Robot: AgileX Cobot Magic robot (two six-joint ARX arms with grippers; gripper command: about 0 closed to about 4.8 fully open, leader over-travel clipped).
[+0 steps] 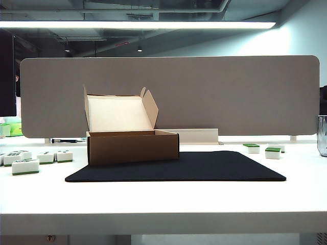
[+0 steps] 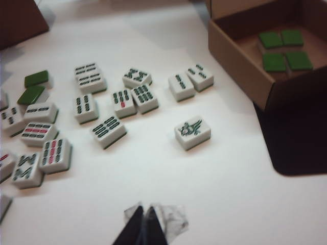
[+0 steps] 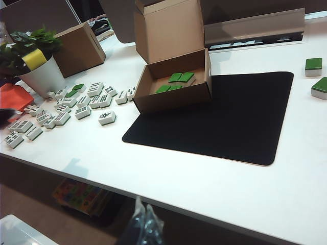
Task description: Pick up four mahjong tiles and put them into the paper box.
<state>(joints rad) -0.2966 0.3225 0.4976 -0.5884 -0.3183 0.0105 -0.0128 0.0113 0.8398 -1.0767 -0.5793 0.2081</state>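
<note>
Left wrist view: four mahjong tiles [image 2: 285, 50] lie green-side up inside paper box [image 2: 240, 53] — task looks complete. Left gripper [image 2: 143, 224] pinched empty above table; right gripper [image 3: 144, 224] too — fingers together, nothing held.

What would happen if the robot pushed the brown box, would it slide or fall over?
The paper box would probably slide: it sits low and flat, partly on the black mat. It likely feels light, holding only the four mahjong tiles. Its upright lid flap looks thin and may bend if bumped.

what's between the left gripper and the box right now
Nothing visible blocks it. The shut left gripper hangs over bare table; the box stands open with four green tiles already inside.
</note>
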